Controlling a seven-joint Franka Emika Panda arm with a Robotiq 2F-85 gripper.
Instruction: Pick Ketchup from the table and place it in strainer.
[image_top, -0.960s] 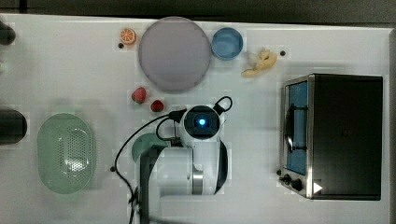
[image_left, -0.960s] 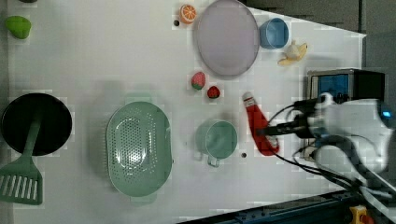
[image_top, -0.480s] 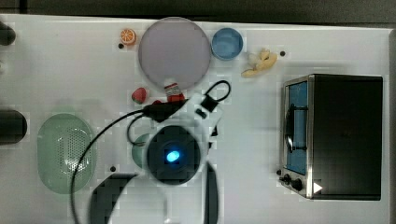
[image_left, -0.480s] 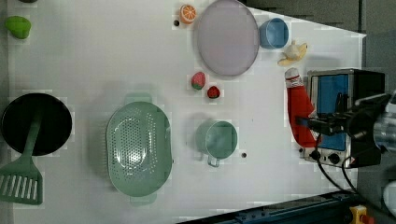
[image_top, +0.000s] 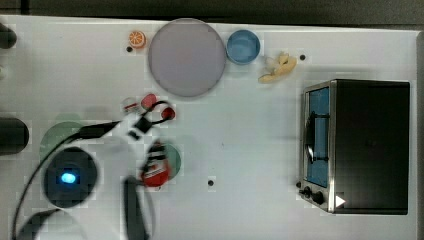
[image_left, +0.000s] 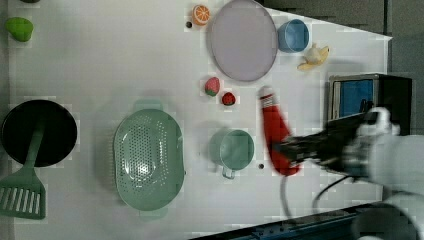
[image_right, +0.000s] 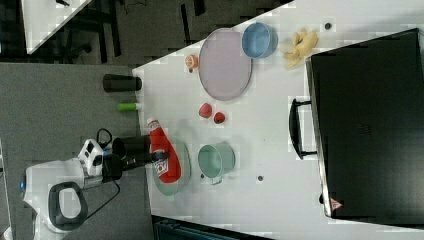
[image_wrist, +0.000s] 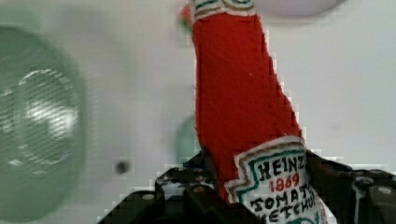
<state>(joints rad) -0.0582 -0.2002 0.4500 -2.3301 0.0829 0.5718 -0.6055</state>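
Red fabric fills my wrist view: the Ketchup (image_wrist: 243, 102) is clamped at its labelled lower body between the dark fingers (image_wrist: 327, 182) of the gripper (image_wrist: 261, 196), and I can read "Heinz 1869 Tomato Ketchup" on a white label edged in green and brown. Its body tapers to a white cap with coloured bands.

In the left view I see the bottle (image_left: 276, 131) lifted clear of the table (image_left: 100, 65), neck pointing toward the plates, with the gripper (image_left: 295, 150) holding its fat end. In the right view it (image_right: 163, 150) hangs over the near end of the strainer (image_right: 181, 170).

Around it I count one small mint cup with a handle (image_left: 232, 149), just beside the bottle in the left view, and one strainer (image_left: 147, 157) beyond the cup, pale green, oval, perforated. Two small strawberries (image_left: 212, 86) sit close together between the cup and the plate.

Farther out I count one greyish-lilac plate (image_left: 242, 40), one blue bowl (image_left: 292, 36), one orange slice (image_left: 201, 14) and one peeled banana (image_left: 314, 55) along the far edge. One toaster oven (image_top: 355, 145) takes up the top view's right end, close to that table edge.

At the left view's left I see one black pan (image_left: 39, 132), one green spatula (image_left: 24, 192) and one green fruit (image_left: 19, 28). Open white tabletop lies between the strainer and the far row of dishes.
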